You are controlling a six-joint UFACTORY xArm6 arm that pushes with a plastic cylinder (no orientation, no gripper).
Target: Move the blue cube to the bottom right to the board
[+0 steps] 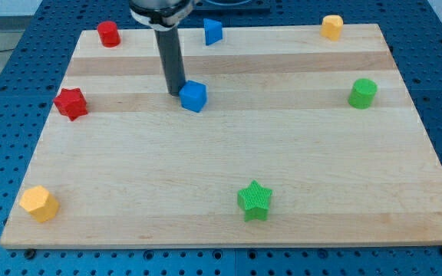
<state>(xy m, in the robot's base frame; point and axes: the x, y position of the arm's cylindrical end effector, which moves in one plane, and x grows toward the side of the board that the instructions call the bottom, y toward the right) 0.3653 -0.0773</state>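
Observation:
The blue cube (193, 96) sits on the wooden board (229, 176), left of centre in the upper half. My tip (176, 93) is just to the cube's left, touching or nearly touching its left face. The dark rod rises from there to the view's top.
A blue wedge-like block (212, 31) and a red cylinder (109, 34) lie at the top. A yellow block (331, 27) is at the top right, a green cylinder (363, 93) at the right, a red star (71, 103) at the left, a yellow hexagon (39, 204) at the bottom left, a green star (255, 200) at the bottom centre.

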